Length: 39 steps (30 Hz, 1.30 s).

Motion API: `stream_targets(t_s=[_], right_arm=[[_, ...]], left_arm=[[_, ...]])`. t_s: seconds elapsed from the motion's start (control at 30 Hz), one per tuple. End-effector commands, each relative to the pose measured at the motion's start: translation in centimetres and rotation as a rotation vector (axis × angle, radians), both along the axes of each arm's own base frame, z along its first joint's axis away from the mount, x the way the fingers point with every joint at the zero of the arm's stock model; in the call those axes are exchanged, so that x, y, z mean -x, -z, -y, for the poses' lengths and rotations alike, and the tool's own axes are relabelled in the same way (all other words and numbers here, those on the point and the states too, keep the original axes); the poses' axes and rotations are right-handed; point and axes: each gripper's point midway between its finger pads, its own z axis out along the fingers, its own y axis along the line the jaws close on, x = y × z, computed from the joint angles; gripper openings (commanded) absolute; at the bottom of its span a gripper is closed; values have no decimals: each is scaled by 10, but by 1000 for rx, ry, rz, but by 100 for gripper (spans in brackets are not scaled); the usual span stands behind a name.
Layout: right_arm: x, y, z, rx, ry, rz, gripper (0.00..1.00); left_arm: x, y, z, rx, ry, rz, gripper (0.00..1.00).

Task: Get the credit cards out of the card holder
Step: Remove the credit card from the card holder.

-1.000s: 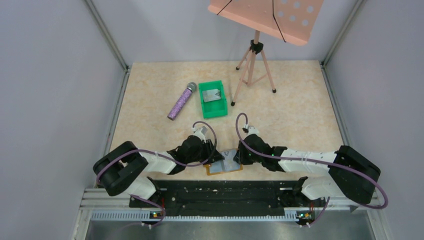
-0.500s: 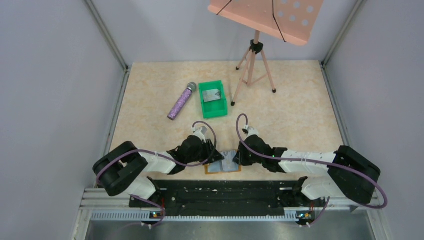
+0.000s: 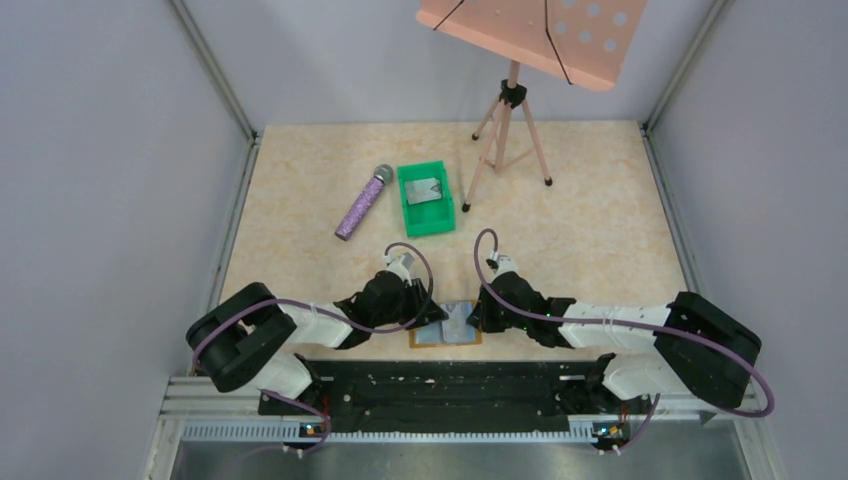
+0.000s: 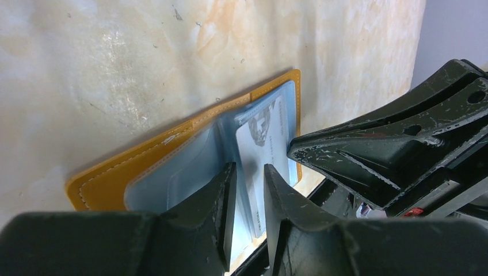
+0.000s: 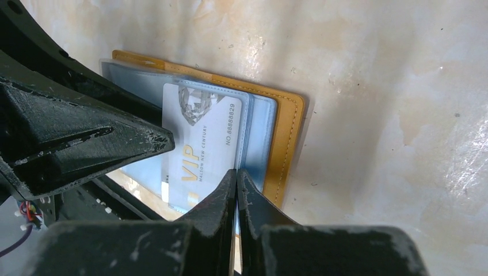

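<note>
The tan card holder (image 3: 446, 328) lies open on the table near the front edge, between my two grippers. In the left wrist view its leather (image 4: 144, 158) frames pale blue pockets, and a silvery credit card (image 4: 262, 141) sits in one of them. My left gripper (image 4: 248, 168) hovers over that card's near end with its jaws a narrow gap apart. In the right wrist view the card (image 5: 201, 138) reads "VIP". My right gripper (image 5: 236, 171) is pinched shut on the pale blue pocket edge of the card holder (image 5: 285, 132), beside the card's right edge.
A green bin (image 3: 426, 199) with another silvery card (image 3: 425, 189) in it stands behind the holder. A purple microphone (image 3: 361, 203) lies to its left. A pink music stand on a tripod (image 3: 510, 130) stands at the back. The black base rail (image 3: 440, 380) is just in front of the holder.
My right gripper has moved very slightly right at the holder's right side. The holder now shows slightly narrower. The left gripper has hardly moved.
</note>
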Motion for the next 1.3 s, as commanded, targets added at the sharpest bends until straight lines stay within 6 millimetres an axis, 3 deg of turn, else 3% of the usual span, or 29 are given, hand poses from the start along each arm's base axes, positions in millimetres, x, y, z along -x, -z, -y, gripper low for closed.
stream_targets(t_s=[0.0, 0.23, 0.77, 1.07, 1.2, 1.27], right_arm=[[4, 4, 2, -3, -3, -16, 1], [4, 7, 5, 11, 10, -19, 0], [4, 34, 39, 104, 111, -58, 0], [2, 35, 43, 107, 126, -61, 0], [2, 31, 38, 84, 115, -58, 0], [2, 29, 36, 74, 108, -54, 0]], left_arm=[[2, -11, 8, 57, 18, 21, 27], [5, -19, 11, 98, 22, 10, 0], [6, -13, -7, -7, 38, -14, 0], [2, -15, -18, -24, 0, -28, 0], [6, -24, -14, 40, 10, -47, 0], [6, -27, -11, 56, 18, -44, 11]])
